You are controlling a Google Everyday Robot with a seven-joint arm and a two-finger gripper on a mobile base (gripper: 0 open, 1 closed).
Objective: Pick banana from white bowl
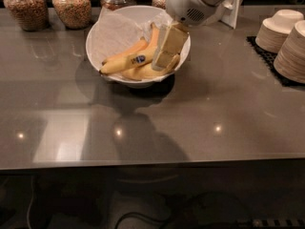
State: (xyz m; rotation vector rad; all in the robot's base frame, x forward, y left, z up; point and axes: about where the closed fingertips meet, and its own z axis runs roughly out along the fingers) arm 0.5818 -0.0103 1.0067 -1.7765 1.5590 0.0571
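Down over the white bowl (96,30), the gripper (165,61) hangs just right of the banana (128,62), its grip unreadable; the rim sits close behind, wide counter (224,104) around.

Overhead lamps are dimly lighting the glossy bench (238,104), leaving small glints; the gripper (162,61), hanging over the right side of the white bowl (125,8), is casting a broad shadow toward the near edge.
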